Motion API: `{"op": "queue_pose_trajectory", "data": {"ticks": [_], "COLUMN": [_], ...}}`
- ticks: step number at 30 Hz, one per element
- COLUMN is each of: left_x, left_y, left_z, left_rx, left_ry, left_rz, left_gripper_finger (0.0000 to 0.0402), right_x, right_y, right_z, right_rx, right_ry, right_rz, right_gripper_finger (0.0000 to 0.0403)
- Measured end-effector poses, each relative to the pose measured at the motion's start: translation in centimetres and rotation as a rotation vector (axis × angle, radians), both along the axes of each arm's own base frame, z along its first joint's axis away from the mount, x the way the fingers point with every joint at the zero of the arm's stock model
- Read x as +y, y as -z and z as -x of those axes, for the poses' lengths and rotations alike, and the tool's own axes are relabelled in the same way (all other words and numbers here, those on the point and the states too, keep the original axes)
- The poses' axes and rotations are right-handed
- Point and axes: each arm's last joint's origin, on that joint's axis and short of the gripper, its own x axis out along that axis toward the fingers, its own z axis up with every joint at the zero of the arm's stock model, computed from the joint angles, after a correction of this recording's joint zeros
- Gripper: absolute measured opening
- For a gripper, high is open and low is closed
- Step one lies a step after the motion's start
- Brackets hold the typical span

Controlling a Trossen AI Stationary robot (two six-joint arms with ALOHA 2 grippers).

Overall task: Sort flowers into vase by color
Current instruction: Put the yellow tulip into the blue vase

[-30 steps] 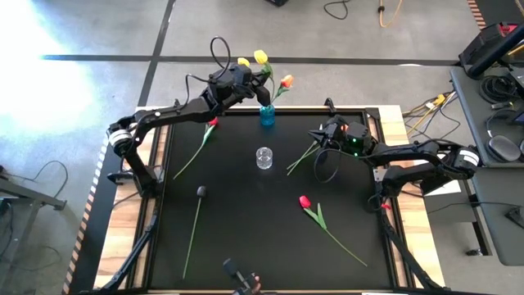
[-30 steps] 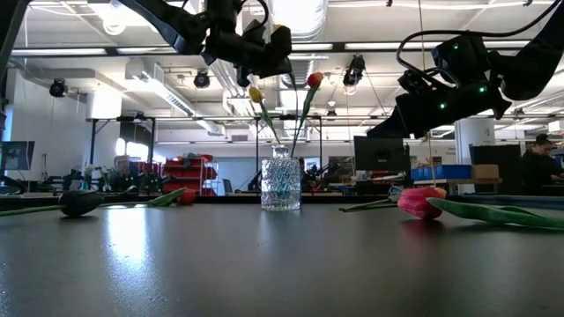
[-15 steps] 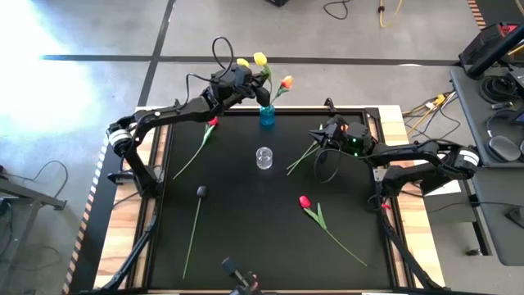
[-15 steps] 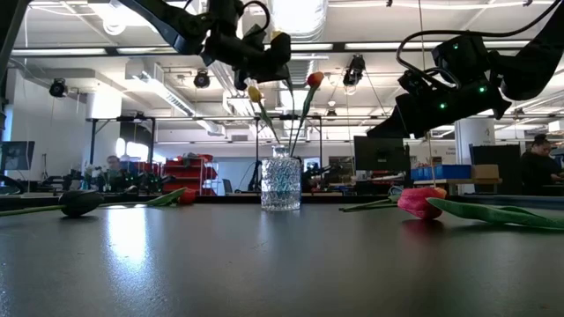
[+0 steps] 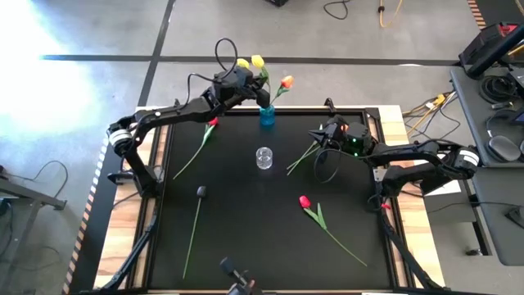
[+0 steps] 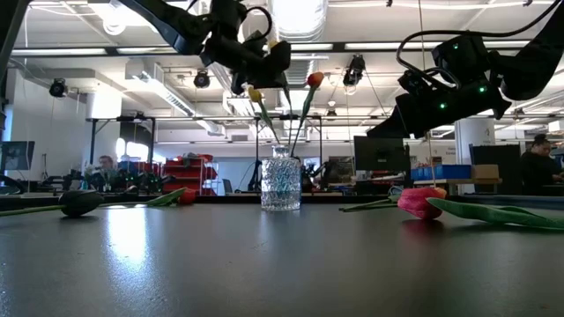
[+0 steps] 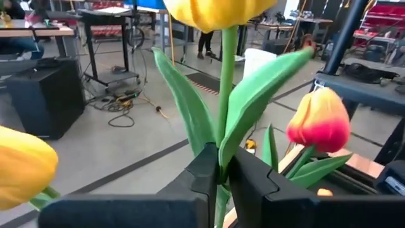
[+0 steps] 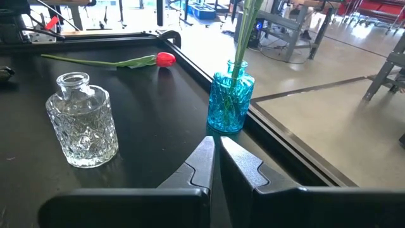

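Left gripper point(image 5: 246, 78) sits high over the blue vase point(image 5: 267, 115) at the upper middle of the overhead frame. Its wrist view shows the dark fingers point(image 7: 205, 174) pinching the stem of a yellow tulip point(image 7: 218, 82) just below the leaves. The stem runs down toward the vase mouth, so the step in hand looks like seating a yellow flower with its colour mates. A second yellow tulip point(image 5: 243, 62) and an orange-red one point(image 5: 286, 82) stand in the same vase.

Next move, by judgement: spread the fingers, let the stem drop fully in, and lift away without dragging the neighbouring heads. The blooms crowd close around the fingers, so a snag on withdrawal is the likely trouble.

Right gripper point(image 5: 321, 136) waits right of centre, fingers pressed together and holding nothing. It is near a pair of green stems point(image 5: 303, 156) lying on the mat.

The clear glass vase point(image 5: 264, 157) at mid-frame is empty. Loose on the black table point(image 5: 246, 229):
- a red tulip point(image 5: 212, 123) at upper left, stem slanting down-left
- a dark tulip point(image 5: 201, 191) at lower left
- a red tulip with leaves point(image 5: 304, 201) at lower right

Nothing blocks the clear vase. The low view shows people at desks in the room beyond, well apart from the arms.
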Motion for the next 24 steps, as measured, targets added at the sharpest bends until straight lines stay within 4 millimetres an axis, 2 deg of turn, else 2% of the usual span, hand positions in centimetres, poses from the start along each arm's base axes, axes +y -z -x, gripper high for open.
{"op": "queue_pose_trajectory", "data": {"ticks": [15, 24], "left_x": [0.7, 0.5], "left_y": [2.9, 3.6], "left_z": [-1.1, -0.9], "left_rx": [0.127, 0.198], "left_ry": [0.008, 0.012], "left_rz": [0.006, 0.042], "left_gripper_finger": [0.0046, 0.0103], "right_x": [0.0, 0.0], "right_y": [0.0, 0.0], "right_z": [0.0, 0.0], "right_rx": [0.0, 0.0], "right_ry": [0.0, 0.0], "right_rz": [0.0, 0.0], "right_gripper_finger": [0.0018, 0.0018]}}
